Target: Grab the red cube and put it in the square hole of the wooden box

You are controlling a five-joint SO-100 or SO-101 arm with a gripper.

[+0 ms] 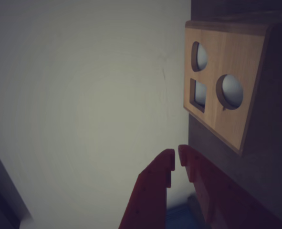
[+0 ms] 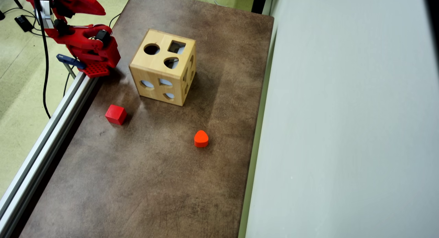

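The red cube [image 2: 116, 114] lies on the brown table, in front and to the left of the wooden box [image 2: 164, 67] in the overhead view. The box's top face carries the square hole [image 2: 176, 47], a round cut-out and a heart-like one. My red gripper [image 2: 102, 13] hangs folded back at the top left, well apart from cube and box. In the wrist view the gripper [image 1: 176, 158] is shut with nothing between its fingers. The wooden box [image 1: 226, 57] fills the right there, showing a side face with a four-sided cut-out [image 1: 198, 94]. The cube is out of the wrist view.
An orange-red heart-shaped block [image 2: 201, 139] sits right of the table's middle. An aluminium rail [image 2: 51, 128] runs along the left table edge, with a blue clamp [image 2: 70, 60] at the arm's base. A pale grey wall [image 2: 343, 128] borders the right side.
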